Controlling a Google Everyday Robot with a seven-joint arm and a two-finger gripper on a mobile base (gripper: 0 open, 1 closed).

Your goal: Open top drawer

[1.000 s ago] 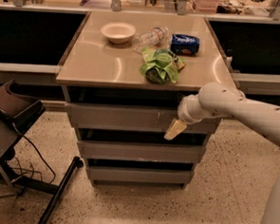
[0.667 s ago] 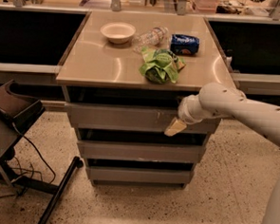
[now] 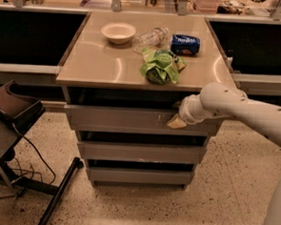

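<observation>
gripper [image 3: 177, 117] at top drawer [image 3: 121, 119] upper-right edge (grip: cannot tell) | drawer contents hidden | 1 bowl [image 3: 117, 32] on cabinet top [image 3: 101, 59]

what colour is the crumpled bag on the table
The crumpled bag is green, per the camera view. The end effector is at the top drawer.

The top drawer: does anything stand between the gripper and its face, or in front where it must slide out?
Nothing visible does. The pale gripper is at the right part of the face of the wide grey metal top drawer. The speckled floor in front shows no object; the dark stand is off to the left.
</observation>
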